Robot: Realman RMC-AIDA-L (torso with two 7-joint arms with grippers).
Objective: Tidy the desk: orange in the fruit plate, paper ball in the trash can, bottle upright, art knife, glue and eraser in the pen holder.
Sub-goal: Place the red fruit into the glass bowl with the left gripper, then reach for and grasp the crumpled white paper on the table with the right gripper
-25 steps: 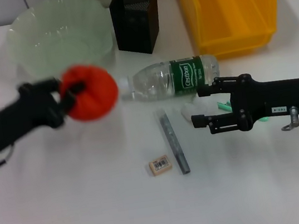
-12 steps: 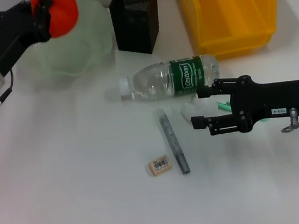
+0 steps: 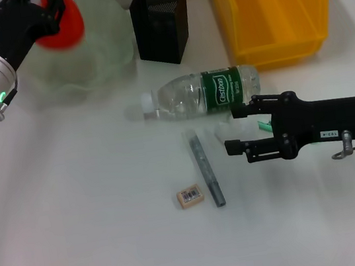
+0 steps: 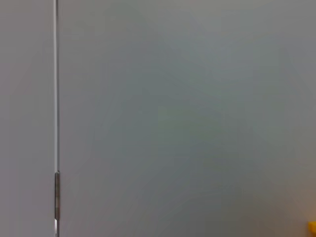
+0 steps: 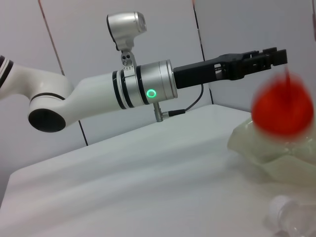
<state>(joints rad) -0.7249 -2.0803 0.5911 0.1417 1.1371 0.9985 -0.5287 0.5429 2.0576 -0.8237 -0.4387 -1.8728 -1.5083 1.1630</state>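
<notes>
The left gripper (image 3: pixel 52 8) is hanging released above the fruit plate (image 3: pixel 108 49) at the desk's far left corner, with the orange (image 5: pixel 282 109) dropping free just over the plate, while the right gripper (image 3: pixel 235 127) is hovering spread open beside the lying bottle (image 3: pixel 201 92) mid-desk.

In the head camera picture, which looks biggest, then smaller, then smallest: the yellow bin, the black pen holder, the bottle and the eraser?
1. Yellow bin, biggest.
2. Bottle and black pen holder: too close to rank, the one long, the other tall.
3. Eraser, smallest by far.
</notes>
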